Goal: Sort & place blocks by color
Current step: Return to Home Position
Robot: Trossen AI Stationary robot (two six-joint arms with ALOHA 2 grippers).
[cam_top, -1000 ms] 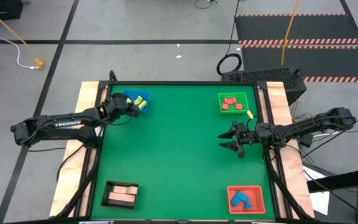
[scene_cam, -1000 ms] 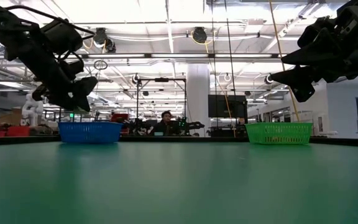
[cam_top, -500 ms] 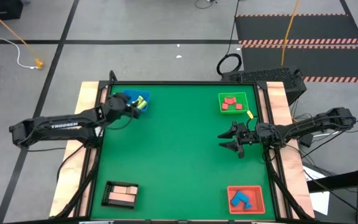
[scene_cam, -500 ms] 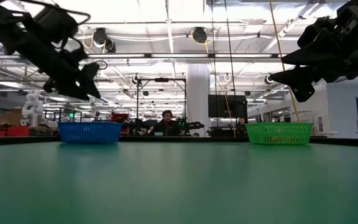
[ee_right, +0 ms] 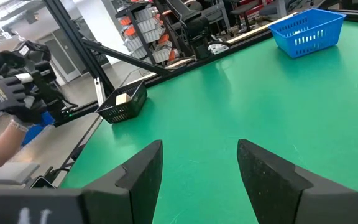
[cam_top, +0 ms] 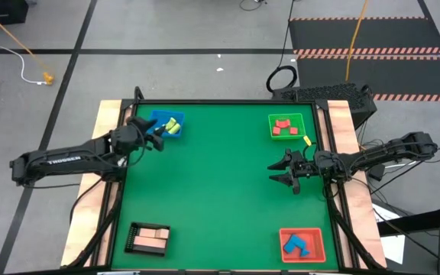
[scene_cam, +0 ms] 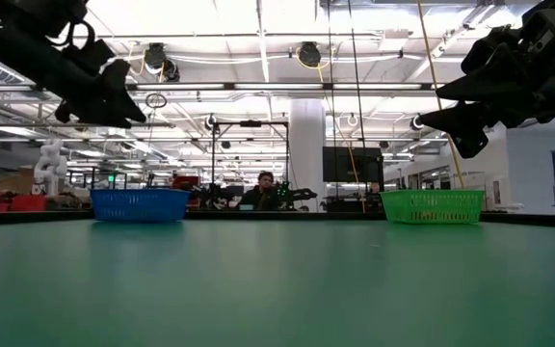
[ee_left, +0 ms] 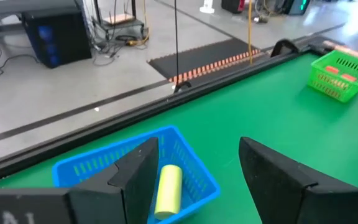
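The blue tray (cam_top: 166, 124) stands at the table's far left and holds yellow-green blocks (cam_top: 172, 124); one of them (ee_left: 168, 186) shows in the left wrist view. My left gripper (cam_top: 153, 138) hangs open and empty above the table, just on the left, near side of that tray. The green tray (cam_top: 285, 126) holds red blocks, the red tray (cam_top: 302, 244) blue blocks, and the black tray (cam_top: 149, 239) pale pink blocks. A small yellow tag is on the right arm's cable. My right gripper (cam_top: 276, 173) waits open at mid-right, raised off the table.
The four trays sit near the table's corners, with bare green surface (cam_top: 220, 191) between them. Wooden rails run along the left and right edges. A gloved hand (ee_right: 11, 93) shows beyond the table in the right wrist view.
My left gripper has drawn back from over the blue tray toward the table's left and near side, and it has risen. The right arm has stayed still.
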